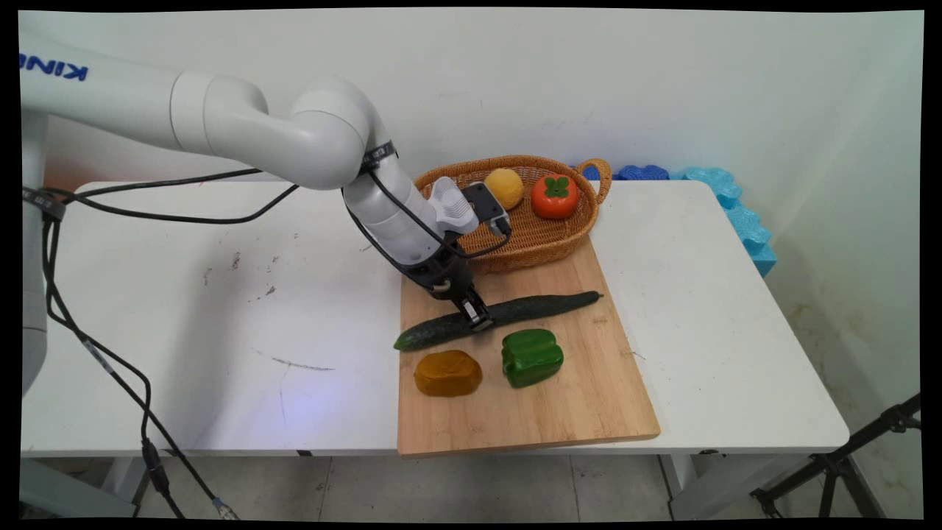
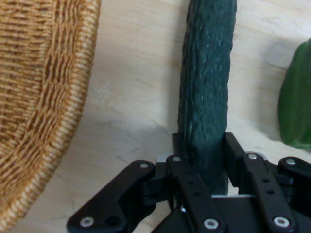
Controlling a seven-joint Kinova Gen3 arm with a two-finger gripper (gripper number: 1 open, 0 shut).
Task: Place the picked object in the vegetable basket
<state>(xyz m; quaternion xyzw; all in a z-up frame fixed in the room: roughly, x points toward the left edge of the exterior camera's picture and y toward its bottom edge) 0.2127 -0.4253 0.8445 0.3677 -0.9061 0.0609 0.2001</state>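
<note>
Gripper is down on the wooden cutting board, fingers clamped on either side of the long dark-green cucumber, roughly at its middle. In the hand view the cucumber runs straight up from between the two black fingers, both pressed against its skin, and it lies flat on the board. Cucumber lies slantwise across the board's far half, stem end toward the right, blunt end just over the board's left edge. Near side of it: a green bell pepper and, to its left, a brownish-orange lump, both apart from the cucumber. Behind the gripper, a wicker basket rests on the board's far end, holding a yellow round fruit and an orange persimmon. Basket rim shows beside the cucumber in the hand view.
</note>
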